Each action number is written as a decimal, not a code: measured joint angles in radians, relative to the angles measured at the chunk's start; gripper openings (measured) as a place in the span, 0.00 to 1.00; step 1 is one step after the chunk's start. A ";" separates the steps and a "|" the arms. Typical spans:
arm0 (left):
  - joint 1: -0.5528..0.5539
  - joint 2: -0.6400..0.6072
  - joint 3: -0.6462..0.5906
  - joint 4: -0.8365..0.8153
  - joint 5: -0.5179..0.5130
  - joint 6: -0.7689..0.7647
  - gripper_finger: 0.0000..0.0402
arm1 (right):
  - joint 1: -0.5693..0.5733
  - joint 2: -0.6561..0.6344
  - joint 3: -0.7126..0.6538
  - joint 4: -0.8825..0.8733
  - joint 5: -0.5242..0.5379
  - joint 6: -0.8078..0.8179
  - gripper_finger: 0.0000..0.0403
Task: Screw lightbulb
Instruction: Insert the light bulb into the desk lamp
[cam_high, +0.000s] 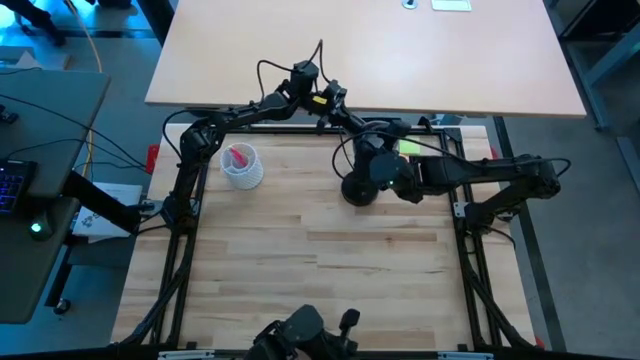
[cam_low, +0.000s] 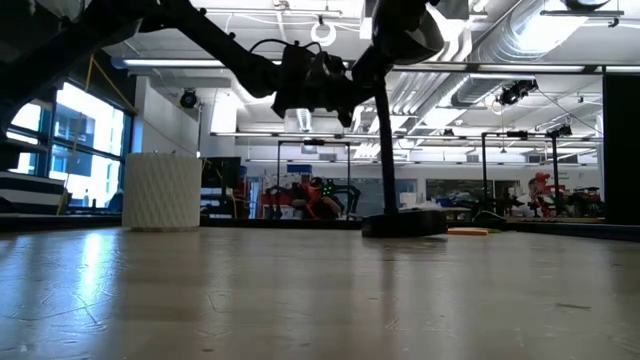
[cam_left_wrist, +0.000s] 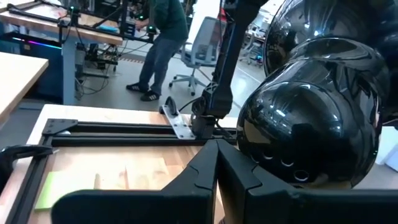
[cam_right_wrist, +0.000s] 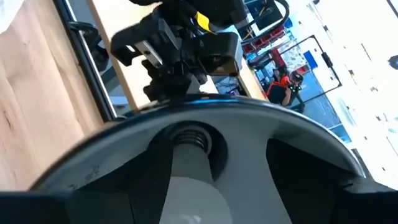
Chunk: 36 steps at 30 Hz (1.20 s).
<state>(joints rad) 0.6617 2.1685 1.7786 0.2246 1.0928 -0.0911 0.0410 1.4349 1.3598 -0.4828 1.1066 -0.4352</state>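
The lightbulb (cam_right_wrist: 186, 186) is white, and its silvery screw base (cam_right_wrist: 189, 138) sticks into the socket inside the glossy black shade (cam_right_wrist: 217, 115) of the desk lamp. The lamp's round base (cam_high: 358, 190) stands on the table near its far edge. My right gripper (cam_right_wrist: 208, 155) comes from the table's right, with its fingers on either side of the bulb under the shade. My left gripper (cam_left_wrist: 216, 146) reaches in from the far left, held level and shut. Its tips are at the shade's outer wall (cam_left_wrist: 311, 118). My right gripper has the lightbulb's frosted body (cam_right_wrist: 180, 174) between its two open fingers, not yet gripped, pointing along the bulb toward the socket. The bulb is clear of the table, with its screw base in the shade. My left gripper's shut fingertips (cam_left_wrist: 205, 162) stand at the shade's outer wall; I cannot tell whether they touch it.
A white ribbed cup (cam_high: 241, 166) holding pink items stands at the far left of the table. A green note (cam_high: 410, 147) lies by the far edge. A person stands in the room beyond the table (cam_left_wrist: 165, 37). The near half of the wooden tabletop (cam_high: 320, 270) has free room.
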 joint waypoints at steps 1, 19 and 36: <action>0.000 0.000 0.000 -0.006 0.000 0.008 0.01 | 0.008 0.000 0.000 -0.002 0.001 0.006 0.64; 0.003 -0.031 0.000 -0.019 -0.011 0.015 0.01 | 0.159 -0.001 0.000 -0.125 0.070 0.210 0.64; 0.005 -0.050 0.000 -0.055 -0.028 0.043 0.01 | 0.265 -0.002 0.000 -0.294 -0.024 0.461 0.64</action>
<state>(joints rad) 0.6664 2.1189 1.7790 0.1692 1.0649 -0.0477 0.3061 1.4330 1.3598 -0.7764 1.0824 0.0253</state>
